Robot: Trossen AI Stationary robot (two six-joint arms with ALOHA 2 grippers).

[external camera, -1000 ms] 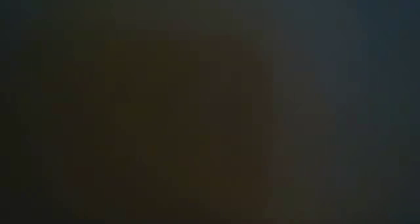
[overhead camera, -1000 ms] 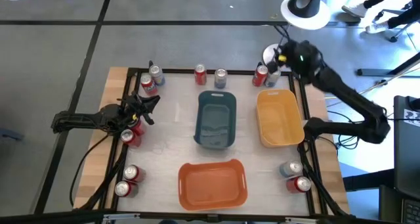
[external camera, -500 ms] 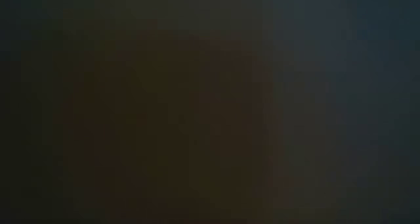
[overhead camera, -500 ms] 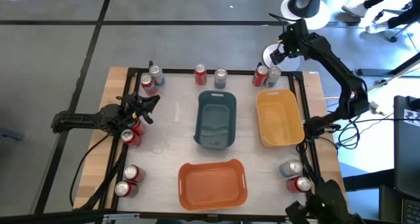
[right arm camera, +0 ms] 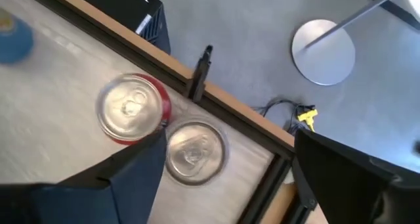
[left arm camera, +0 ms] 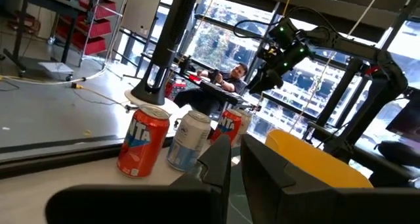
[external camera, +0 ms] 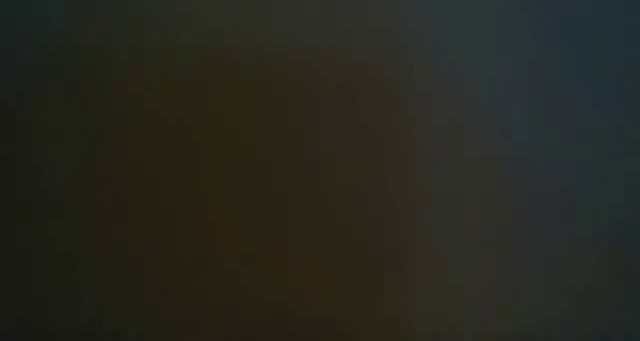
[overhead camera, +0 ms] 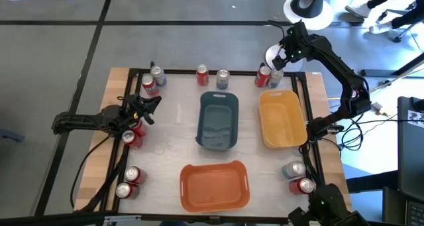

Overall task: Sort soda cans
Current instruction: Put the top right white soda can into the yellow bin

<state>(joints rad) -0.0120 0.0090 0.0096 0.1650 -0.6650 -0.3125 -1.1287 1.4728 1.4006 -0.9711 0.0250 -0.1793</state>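
**Silver can at the far right corner, right gripper spread directly above it**

The silver can [right arm camera: 195,152] stands upright at the table's far right corner, touching a red can [right arm camera: 133,108] beside it, its long axis pointing straight up at the right gripper [overhead camera: 283,56], which hangs over the pair with its fingers [right arm camera: 121,178] apart and empty. In the right wrist view the silver top sits between those fingers, so a straight descent looks like the coming move, though the red neighbour leaves little room on that side. The yellow bin [overhead camera: 283,120] lies just nearer. The left gripper [overhead camera: 147,105] waits clenched and empty by the left-side cans, well apart.
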